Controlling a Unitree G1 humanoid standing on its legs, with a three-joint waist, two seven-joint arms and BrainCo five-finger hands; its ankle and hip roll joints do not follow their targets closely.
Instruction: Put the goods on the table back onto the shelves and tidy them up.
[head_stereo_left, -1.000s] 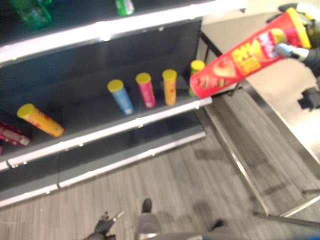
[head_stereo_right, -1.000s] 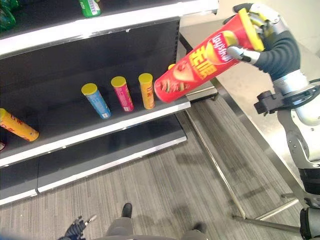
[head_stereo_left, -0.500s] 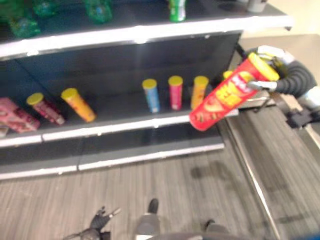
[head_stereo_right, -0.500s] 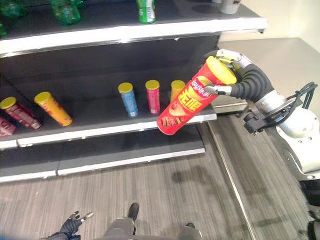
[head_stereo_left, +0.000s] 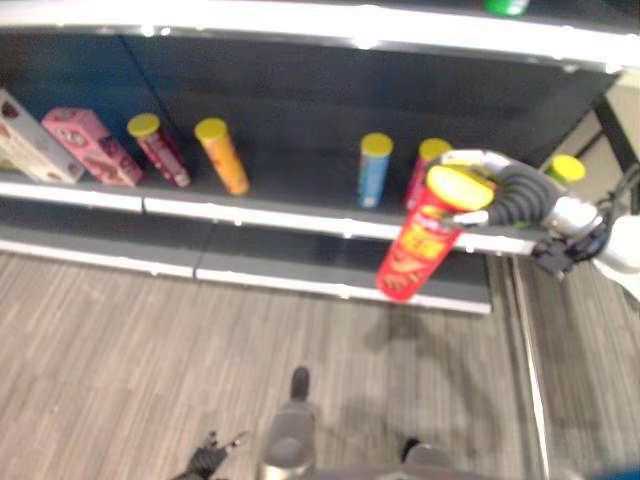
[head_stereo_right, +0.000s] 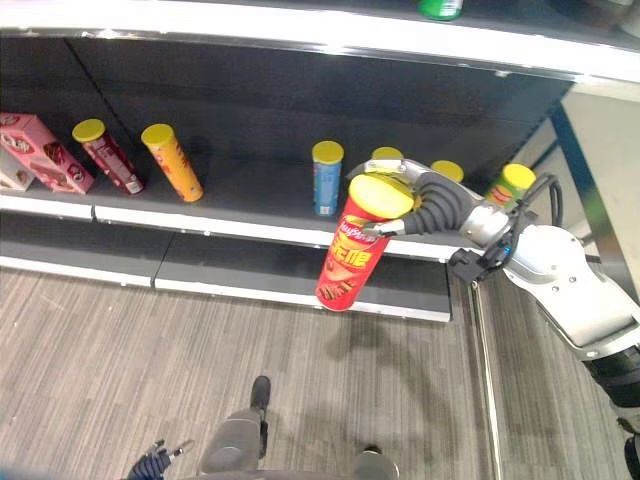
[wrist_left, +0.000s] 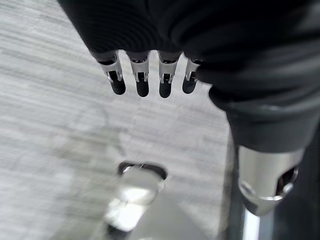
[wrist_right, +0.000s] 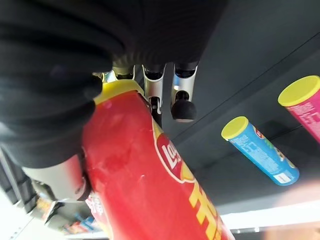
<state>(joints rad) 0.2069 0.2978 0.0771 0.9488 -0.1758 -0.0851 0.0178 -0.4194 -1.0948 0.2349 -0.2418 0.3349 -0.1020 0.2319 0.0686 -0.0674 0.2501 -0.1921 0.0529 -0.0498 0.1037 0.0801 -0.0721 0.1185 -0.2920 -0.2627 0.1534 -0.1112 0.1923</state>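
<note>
Red chip canister with a yellow lid — your right hand has its fingers and thumb curled round the lidded end, so it hangs base-down in front of the lower shelf, clear of the edge. Standing on that shelf: a blue canister just behind the held one, an orange canister, a dark red canister and a pink box (all upright). Your left hand hangs over the floor, fingers straight, holding nothing.
</note>
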